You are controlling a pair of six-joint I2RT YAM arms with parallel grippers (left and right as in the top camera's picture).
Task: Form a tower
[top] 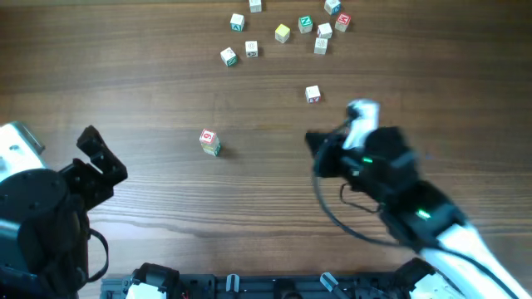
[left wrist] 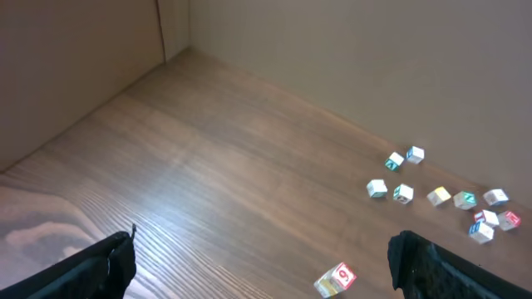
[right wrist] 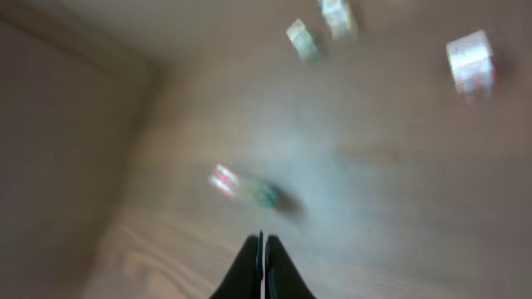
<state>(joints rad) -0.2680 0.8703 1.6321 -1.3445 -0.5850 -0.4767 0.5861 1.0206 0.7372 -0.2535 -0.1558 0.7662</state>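
Right hand (right wrist: 263,245) closed; left hand (left wrist: 262,264) spread

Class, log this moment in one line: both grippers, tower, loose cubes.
left gripper open, empty | right gripper shut, empty | tower standing, untouched | loose cubes scattered beyond it

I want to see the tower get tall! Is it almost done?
Not yet. A short tower stands. Nothing is in hand: the right gripper is shut and empty, the left gripper open. Many loose cubes wait beyond.
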